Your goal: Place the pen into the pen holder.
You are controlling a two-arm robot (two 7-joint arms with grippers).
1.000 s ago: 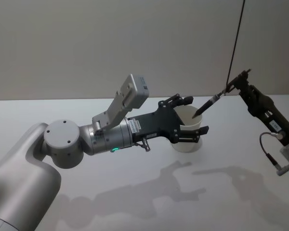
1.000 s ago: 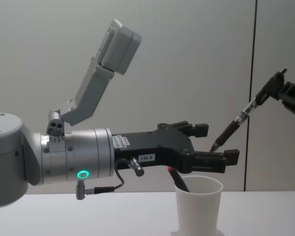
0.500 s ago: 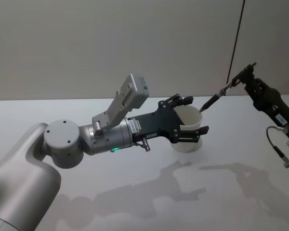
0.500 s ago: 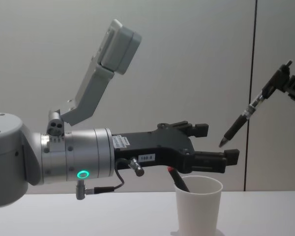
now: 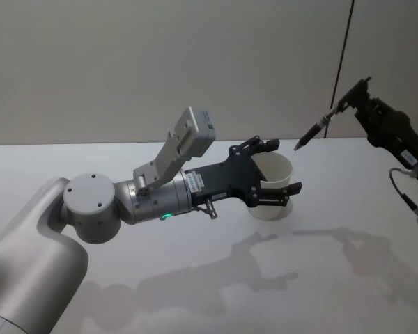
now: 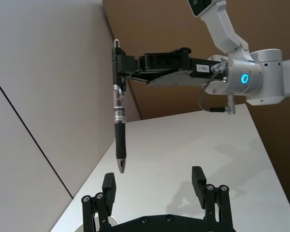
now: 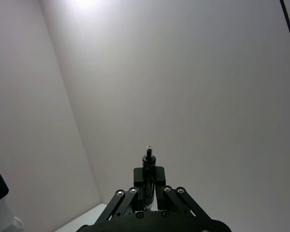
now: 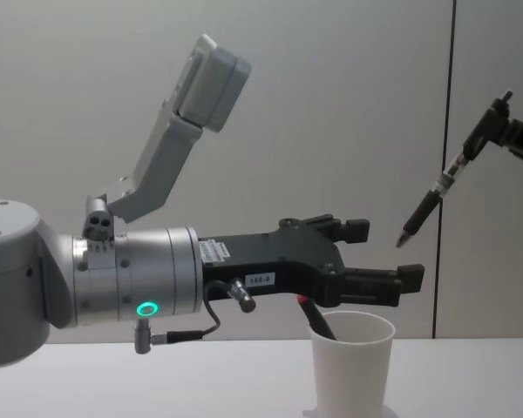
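The white table (image 5: 195, 292) carries the paper cup (image 5: 273, 186) that serves as pen holder; the cup stands upright, and in the chest view a dark, red-tipped stick (image 8: 318, 319) leans inside it against the near left rim. The left arm (image 5: 97, 209) reaches across from the left, and the left gripper (image 5: 279, 170) sits level at the top of the cup with its fingers (image 8: 383, 280) spread wide, one on each side of the rim; whether they touch the cup I cannot tell. The right gripper (image 5: 359, 104) is up in the air, to the right of the cup and higher than it, closed on the top end of the pen (image 5: 319, 129). The pen hangs slanted, its tip pointing down and toward the cup, but the tip is well above the rim and off to the cup's right, outside it. The left wrist view shows the pen (image 6: 119, 121) clamped by its upper end in the right gripper (image 6: 120, 65)
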